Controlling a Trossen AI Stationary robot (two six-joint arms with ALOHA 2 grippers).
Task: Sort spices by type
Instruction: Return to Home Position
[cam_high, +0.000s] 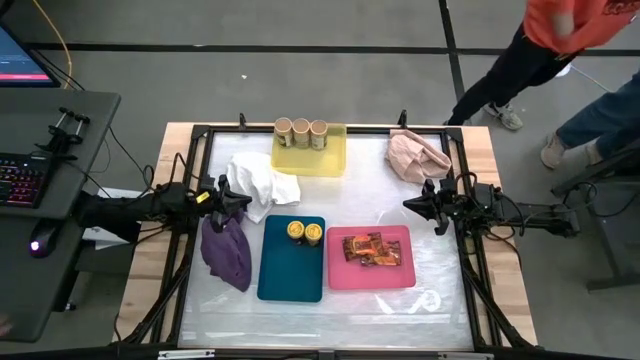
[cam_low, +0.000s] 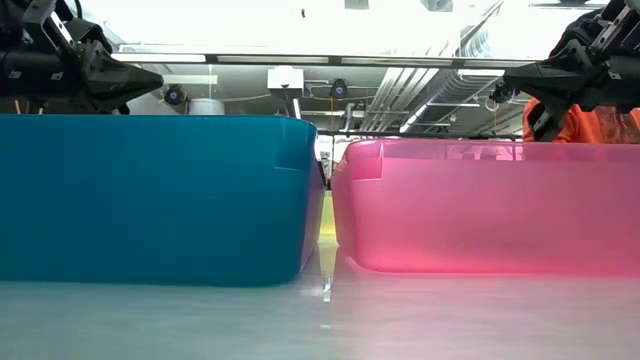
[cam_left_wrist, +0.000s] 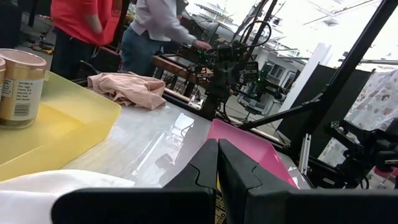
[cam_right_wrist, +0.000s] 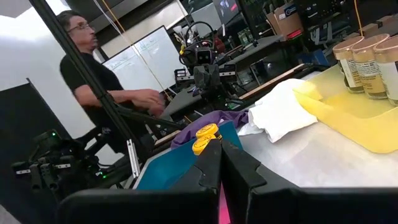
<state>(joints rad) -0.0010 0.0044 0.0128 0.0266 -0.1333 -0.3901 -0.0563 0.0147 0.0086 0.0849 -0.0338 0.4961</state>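
Left end effector (cam_high: 244, 197) and right end effector (cam_high: 408, 203) hover closed, empty.

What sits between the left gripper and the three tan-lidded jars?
The white cloth, crumpled on the table, lies between the left gripper and the tan-lidded jars in the yellow tray. The high view shows it.

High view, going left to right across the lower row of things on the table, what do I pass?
purple cloth → teal tray, holding the two yellow-lidded jars → pink tray, holding the orange-red foil packets
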